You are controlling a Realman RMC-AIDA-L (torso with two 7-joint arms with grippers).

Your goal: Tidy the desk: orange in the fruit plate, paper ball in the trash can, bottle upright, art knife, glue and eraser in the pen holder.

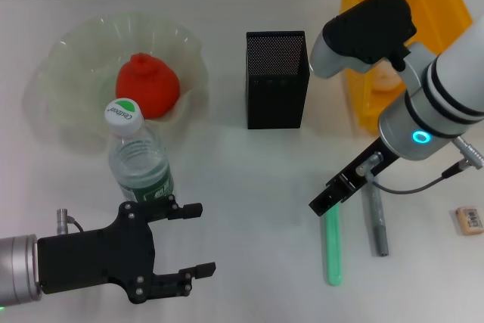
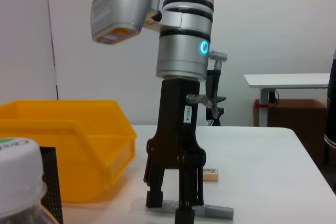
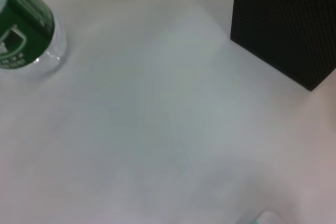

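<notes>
Orange (image 1: 147, 85) in fruit plate (image 1: 76, 51); bottle (image 1: 138, 158) before it, pen holder (image 1: 276, 79) right

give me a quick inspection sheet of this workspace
surface: white desk, smooth.
job's things: orange in fruit plate; bottle upright; pen holder upright; trash can at back; eraser, green stick and grey stick lying loose.
clutter: nothing seen.
grippers: left hand open near bottle; right hand down over the sticks.
cables: thin cable on right wrist.
surroundings: another table behind.
</notes>
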